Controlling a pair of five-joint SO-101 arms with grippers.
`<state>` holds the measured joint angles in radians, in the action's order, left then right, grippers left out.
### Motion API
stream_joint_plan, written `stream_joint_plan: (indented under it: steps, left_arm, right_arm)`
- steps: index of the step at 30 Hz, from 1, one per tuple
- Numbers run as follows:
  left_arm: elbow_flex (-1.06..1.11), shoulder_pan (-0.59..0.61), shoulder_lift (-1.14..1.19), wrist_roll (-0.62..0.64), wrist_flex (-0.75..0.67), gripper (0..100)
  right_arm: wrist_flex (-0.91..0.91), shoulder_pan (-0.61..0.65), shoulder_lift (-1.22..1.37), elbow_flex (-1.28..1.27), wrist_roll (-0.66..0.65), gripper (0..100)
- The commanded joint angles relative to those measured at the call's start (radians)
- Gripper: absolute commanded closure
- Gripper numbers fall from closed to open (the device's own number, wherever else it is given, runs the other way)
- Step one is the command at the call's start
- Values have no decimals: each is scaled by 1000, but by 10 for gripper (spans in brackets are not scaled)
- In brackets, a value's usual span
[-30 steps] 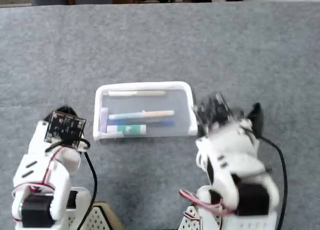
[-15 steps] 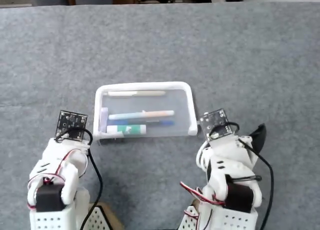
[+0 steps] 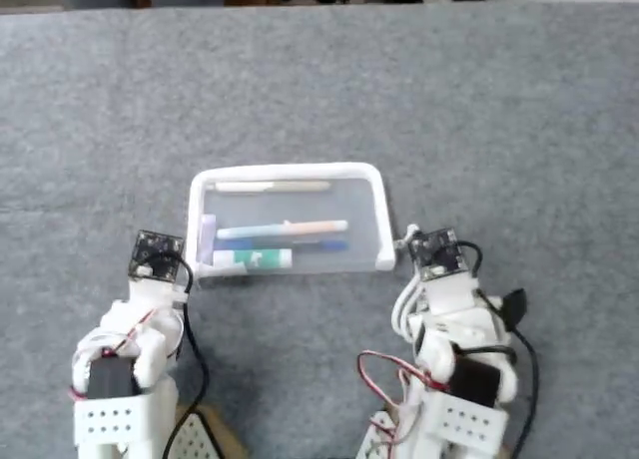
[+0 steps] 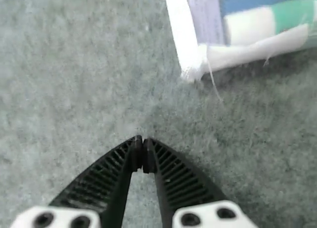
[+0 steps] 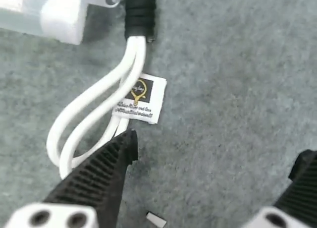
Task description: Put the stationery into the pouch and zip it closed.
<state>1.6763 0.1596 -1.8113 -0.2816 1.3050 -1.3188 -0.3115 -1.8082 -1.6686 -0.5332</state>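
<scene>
1. High view: the clear pouch (image 3: 288,220) is lying flat on the grey table (image 3: 449,110), beyond and between the two arms. It is holding the stationery: a pale pen (image 3: 272,187) along the far edge, a blue-and-orange pen (image 3: 283,228) in the middle, a green-and-white stick (image 3: 255,258) at the near edge and a purple piece (image 3: 207,234) at one end. The left arm (image 3: 130,349) and the right arm (image 3: 454,349) are each sitting near one of the pouch's near corners.

2. Left wrist view: the left gripper (image 4: 142,151) is hovering over bare table with its fingers pressed together, gripping nothing. The pouch's corner is lying near the tips, apart from them.

3. Right wrist view: the right gripper (image 5: 218,153) is standing wide open and empty. One finger is lying just beside the pouch's white cord loop (image 5: 94,114) and its small tag (image 5: 141,99).
</scene>
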Motion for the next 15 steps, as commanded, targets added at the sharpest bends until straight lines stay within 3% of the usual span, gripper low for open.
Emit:
stream_joint_plan:
  steps: [1,6,13,15]
  left_arm:
    - [13,2,-9,6,-23,970]
    - [22,8,-9,6,-26,970]
    - [22,7,-9,6,-26,970]
    - [22,-1,-9,8,-26,970]
  right_arm:
    - [2,-17,-85,-15,8,532]
    - [54,5,-85,-16,11,532]
    - [150,110,-85,-16,158,534]
    - [133,150,-85,-16,170,582]
